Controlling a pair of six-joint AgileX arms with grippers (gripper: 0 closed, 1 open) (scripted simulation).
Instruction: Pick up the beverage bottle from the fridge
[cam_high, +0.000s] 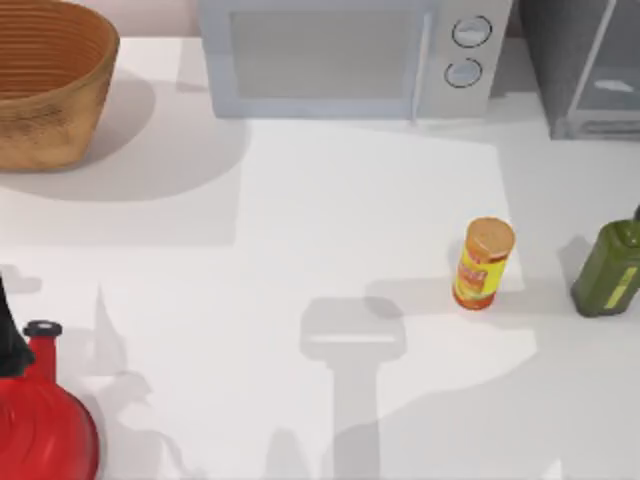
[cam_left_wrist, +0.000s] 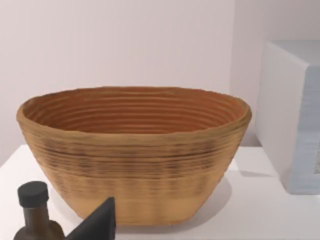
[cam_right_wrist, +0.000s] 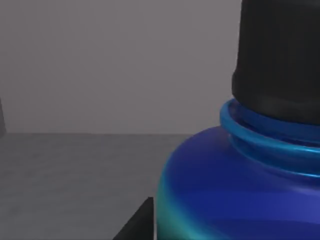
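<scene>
The beverage bottle looms very close in the right wrist view, with blue shoulders, a teal tinge lower down and a black cap. It stands on a dark grey floor with a grey wall behind it, like the fridge's inside. A black edge of my right gripper sits just beside the bottle's body. The fridge is the dark grey box at the table's far right corner, with a pale glass panel and a slim light bar. A dark tip of my left gripper shows in front of the basket.
A woven basket stands at the far left and a light-grey microwave at the back centre. A yellow-red canister and an olive-green bottle stand right of centre. A red vessel with a black cap sits front left.
</scene>
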